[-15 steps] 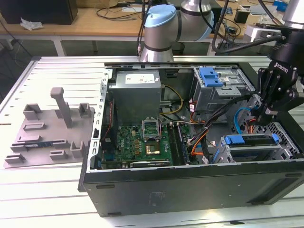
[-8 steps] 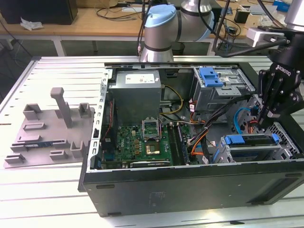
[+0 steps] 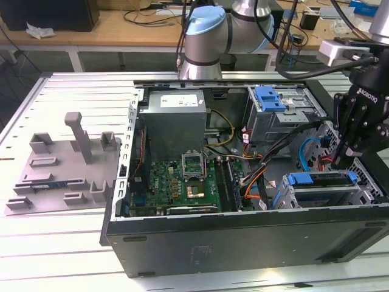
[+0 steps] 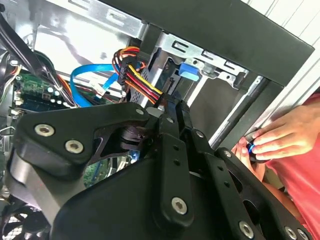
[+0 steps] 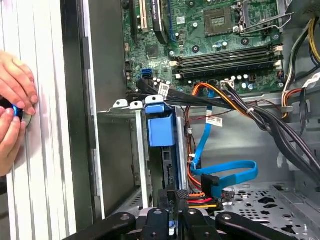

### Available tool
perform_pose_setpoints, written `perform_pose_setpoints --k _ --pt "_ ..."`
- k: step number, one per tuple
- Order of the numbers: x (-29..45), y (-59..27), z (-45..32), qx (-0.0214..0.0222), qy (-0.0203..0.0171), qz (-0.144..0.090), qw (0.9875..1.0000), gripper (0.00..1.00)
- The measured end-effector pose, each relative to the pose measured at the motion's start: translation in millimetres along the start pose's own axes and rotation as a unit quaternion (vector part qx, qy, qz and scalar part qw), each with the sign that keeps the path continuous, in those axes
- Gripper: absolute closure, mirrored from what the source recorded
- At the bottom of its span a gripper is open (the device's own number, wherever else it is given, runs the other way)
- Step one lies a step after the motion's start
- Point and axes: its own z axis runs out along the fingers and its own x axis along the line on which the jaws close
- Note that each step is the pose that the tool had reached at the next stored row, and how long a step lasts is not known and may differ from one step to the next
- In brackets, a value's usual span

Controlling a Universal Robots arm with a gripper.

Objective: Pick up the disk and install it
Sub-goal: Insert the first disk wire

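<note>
The disk [image 3: 322, 179] stands on edge in the lower drive cage at the exterior view's right end of the open computer case [image 3: 243, 240], its blue carrier frame on top. My black gripper [image 3: 339, 163] comes down on its right end. In the first wrist view the fingers [image 5: 165, 197] are drawn together on the disk's thin rear edge, with the blue carrier handle [image 5: 161, 125] at the far end of the slot. In the second wrist view the gripper [image 4: 172, 107] points at that blue handle [image 4: 189, 70] between the metal cage rails.
A blue data cable [image 5: 225, 172] and red-yellow power leads [image 5: 202, 200] lie right beside the fingers. A second blue carrier [image 3: 270, 97], grey power-supply box [image 3: 176, 115] and motherboard [image 3: 182, 182] fill the case. A person's hands [image 5: 12, 115] hold something small outside the case wall.
</note>
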Motion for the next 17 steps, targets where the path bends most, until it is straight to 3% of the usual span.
perform_pose_setpoints --k 1,6,7,9,13,14,15,17 --pt "0.3 0.0 0.1 0.0002 -0.0029 -0.002 1.0 0.83" --pt "3.7 -0.3 0.8 -0.0007 -0.031 -0.009 0.9995 0.83" --pt "4.9 -0.4 1.1 -0.0009 -0.035 -0.01 0.9993 0.83" --pt "7.7 -0.7 1.7 -0.001 -0.0411 -0.012 0.9991 0.83" --pt "15.6 -1.3 3.5 -0.0004 -0.0457 -0.017 0.9988 0.83" --pt "17.5 -1.4 3.9 -0.0005 -0.0491 -0.018 0.9986 0.83" --pt "21.2 -1.6 4.7 -0.0009 -0.0566 -0.018 0.9982 0.83" --pt "24.4 -1.9 5.4 -0.0013 -0.0658 -0.019 0.9976 0.83"
